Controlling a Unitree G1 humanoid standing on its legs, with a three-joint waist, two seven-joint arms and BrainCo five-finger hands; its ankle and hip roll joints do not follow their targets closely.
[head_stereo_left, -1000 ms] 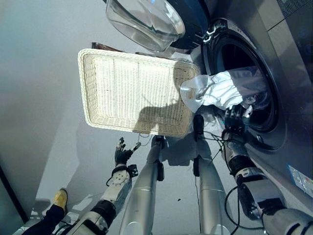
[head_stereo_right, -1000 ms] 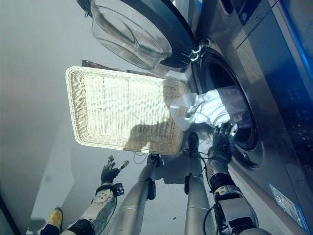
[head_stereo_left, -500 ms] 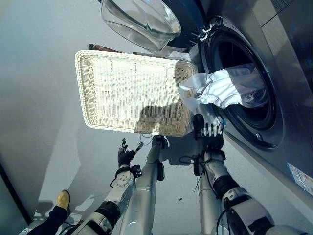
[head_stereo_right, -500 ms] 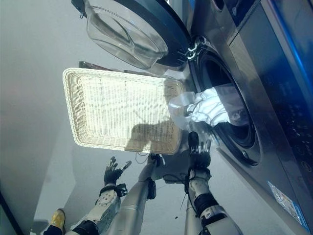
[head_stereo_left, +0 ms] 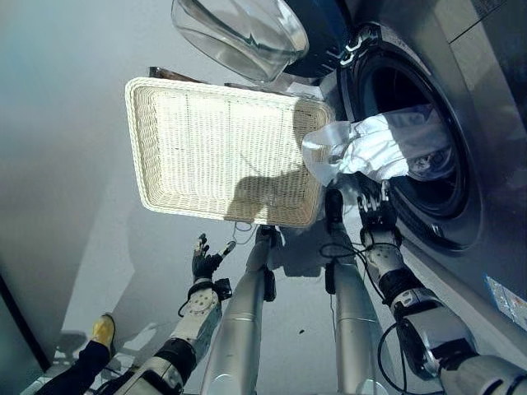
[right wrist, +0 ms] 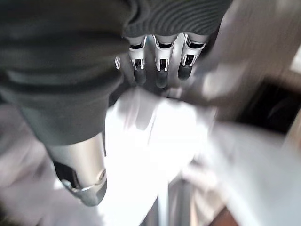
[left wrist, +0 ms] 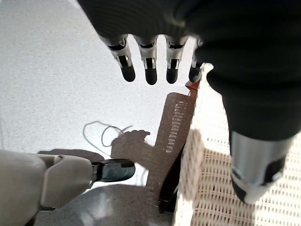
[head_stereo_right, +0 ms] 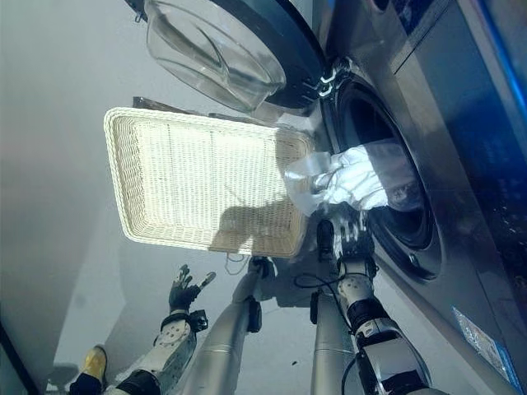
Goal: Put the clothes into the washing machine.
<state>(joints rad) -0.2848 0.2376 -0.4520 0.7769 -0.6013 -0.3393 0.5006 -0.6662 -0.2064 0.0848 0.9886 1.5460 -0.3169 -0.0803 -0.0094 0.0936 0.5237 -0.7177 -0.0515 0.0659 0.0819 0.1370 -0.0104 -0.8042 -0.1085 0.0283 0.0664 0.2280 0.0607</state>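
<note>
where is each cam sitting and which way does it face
Eye views: on the head, looking down at the cream wicker basket, white cloth hanging from the washing machine drum; both arms show.
Left wrist view: along the open left robot hand, sharing that basket.
Right wrist view: along the open right robot hand, sharing that cloth.

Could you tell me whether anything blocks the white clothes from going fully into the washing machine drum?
Nothing visible does. The door is swung open, and the white clothes hang half out of the drum opening, with the open right hand just below them.
</note>
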